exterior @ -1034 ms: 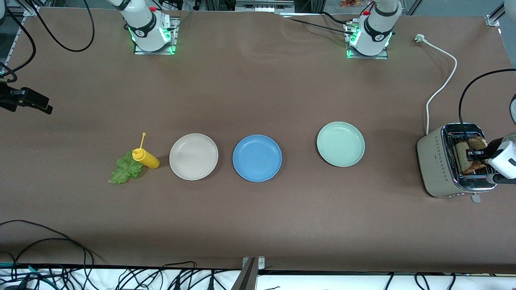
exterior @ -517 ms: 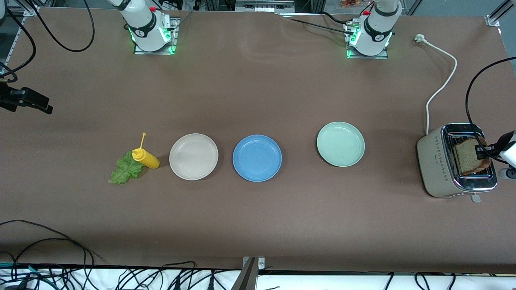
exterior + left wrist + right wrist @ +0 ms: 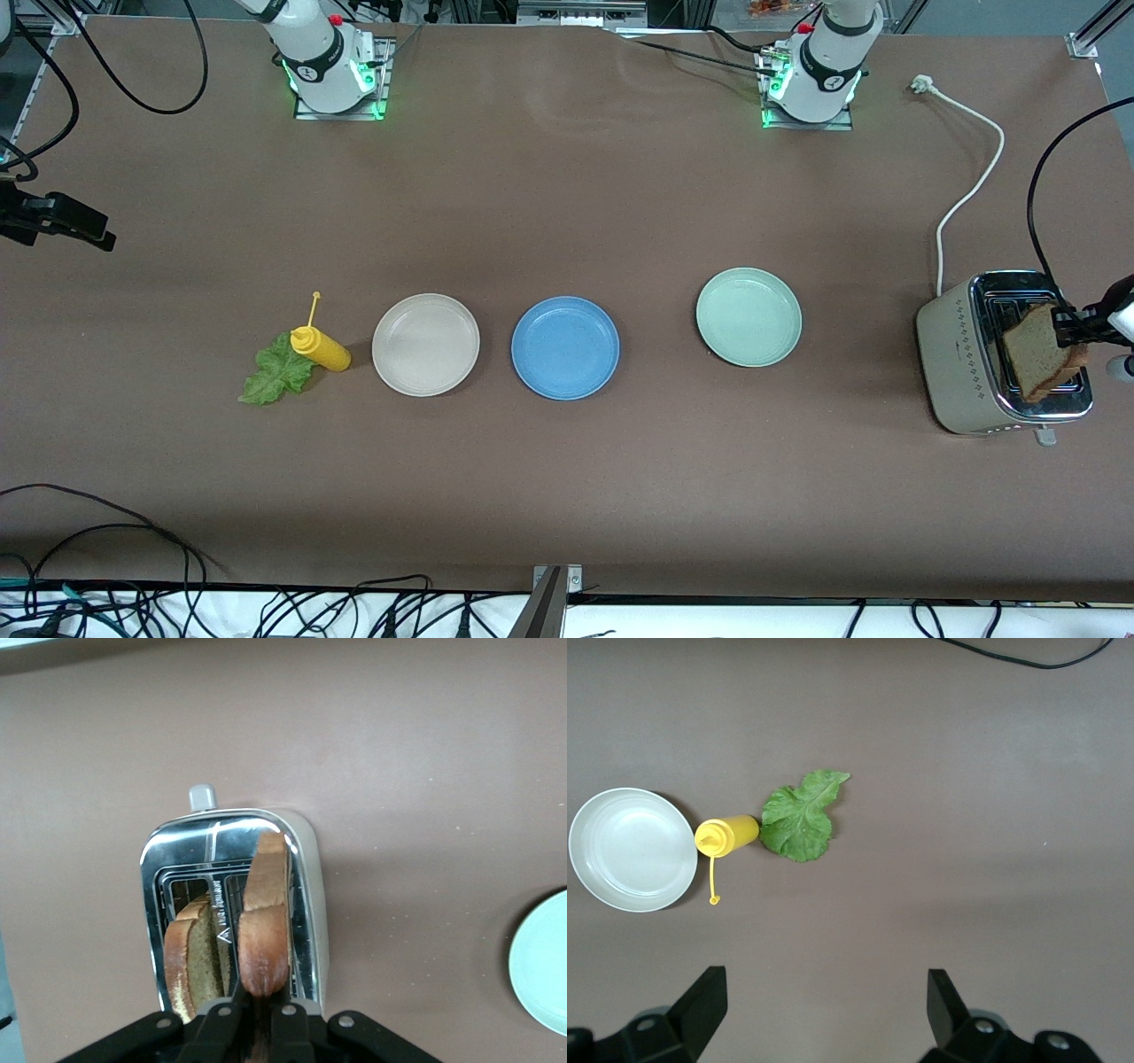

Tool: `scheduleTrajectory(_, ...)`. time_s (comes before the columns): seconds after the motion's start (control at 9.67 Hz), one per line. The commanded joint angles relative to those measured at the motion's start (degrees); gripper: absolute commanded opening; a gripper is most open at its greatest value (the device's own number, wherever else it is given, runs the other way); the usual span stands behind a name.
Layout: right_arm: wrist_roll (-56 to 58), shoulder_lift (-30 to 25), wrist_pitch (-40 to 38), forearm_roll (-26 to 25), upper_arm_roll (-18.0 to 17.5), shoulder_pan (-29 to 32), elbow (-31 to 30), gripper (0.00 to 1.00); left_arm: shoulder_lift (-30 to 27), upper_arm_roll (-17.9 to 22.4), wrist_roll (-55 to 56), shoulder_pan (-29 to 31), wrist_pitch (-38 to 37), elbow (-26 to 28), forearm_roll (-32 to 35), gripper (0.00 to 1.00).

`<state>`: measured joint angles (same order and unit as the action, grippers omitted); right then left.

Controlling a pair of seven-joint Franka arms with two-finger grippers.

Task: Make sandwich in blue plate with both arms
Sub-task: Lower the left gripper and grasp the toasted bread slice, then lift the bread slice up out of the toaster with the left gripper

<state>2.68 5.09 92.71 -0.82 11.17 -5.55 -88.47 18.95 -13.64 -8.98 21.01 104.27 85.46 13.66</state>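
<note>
1. Nearest the front camera, the lettuce leaf [image 3: 276,376] is lying flat on the bench [image 3: 567,496] at the right arm's end, its edge touching the yellow squeeze bottle [image 3: 321,348]. It is looking thin, limp and easy to tear, so a light pinch near the stem rib, away from the bottle, seems the safest hold.
2. The blue plate [image 3: 565,347] is sitting empty between the beige plate [image 3: 425,344] and the pale green plate [image 3: 749,316]; it is probably stiff and light, and is needing no handling.
3. At the left arm's end, the left pincer [image 3: 252,1014] is clenching the top crust of a bread slice [image 3: 1038,353], holding it tilted over the toaster [image 3: 961,363].
4. That slice is appearing light, fairly stiff and crumbly; the crust is likely the firmest place to grip, and a gentle squeeze should avoid cracking it.
5. A second slice [image 3: 197,961] is standing in the other toaster slot, its top edge sticking up enough to be taken the same way.
6. Farthest off, the right pincer [image 3: 819,1010] is waiting with its jaws wide apart and empty, hanging over the bench near the lettuce leaf.
</note>
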Motion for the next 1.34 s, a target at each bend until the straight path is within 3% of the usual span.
scheduleTrajectory(0.0, 0.2, -0.1, -0.9, -0.8, -0.1, 0.0, 0.7, 1.00, -1.7, -3.0, 0.1, 0.5, -1.9, 0.1, 0.8, 0.00)
scheduleTrajectory(0.52, 0.2, -0.1, -0.9, -0.8, -0.1, 0.0, 0.7, 1.00, -1.9, -9.9, 3.1, 0.5, -2.1, 0.1, -1.1, 0.00)
scheduleTrajectory(1.24, 0.2, -0.1, -0.9, -0.8, -0.1, 0.0, 0.7, 1.00, 0.9, -24.4, 16.7, -0.1, -4.8, 0.9, -1.1, 0.00)
